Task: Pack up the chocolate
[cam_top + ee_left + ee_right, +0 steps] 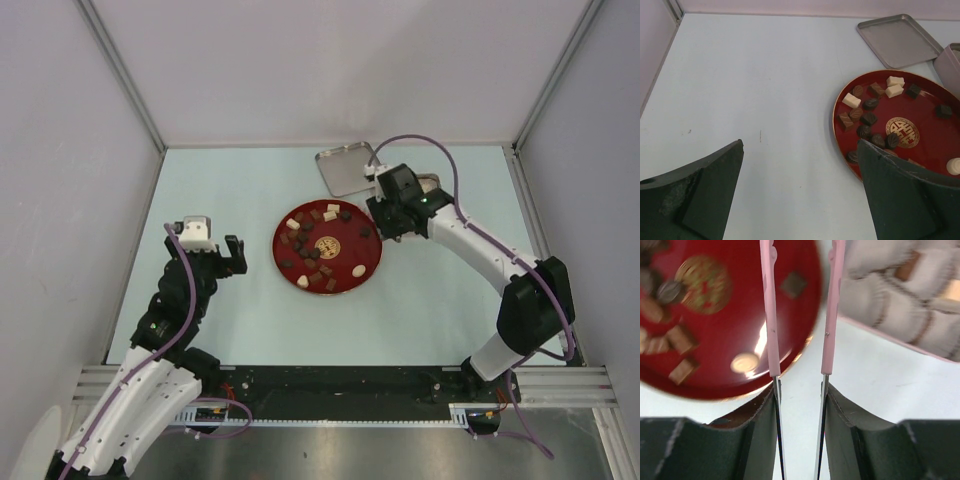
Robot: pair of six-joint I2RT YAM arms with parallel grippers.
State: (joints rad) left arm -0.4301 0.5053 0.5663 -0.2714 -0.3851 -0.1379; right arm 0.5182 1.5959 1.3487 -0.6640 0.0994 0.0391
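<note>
Chocolates point(851, 100) lie scattered on the plate point(925, 107), long axes pointing every way; right tool point(800, 395) clamps pink tongs point(769, 315), left tool point(800, 145) gapes apart.

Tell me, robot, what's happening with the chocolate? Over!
Left gripper open. Right gripper shut on pink tongs, between red plate and box. Chocolate on plate. Nothing blocking.
</note>
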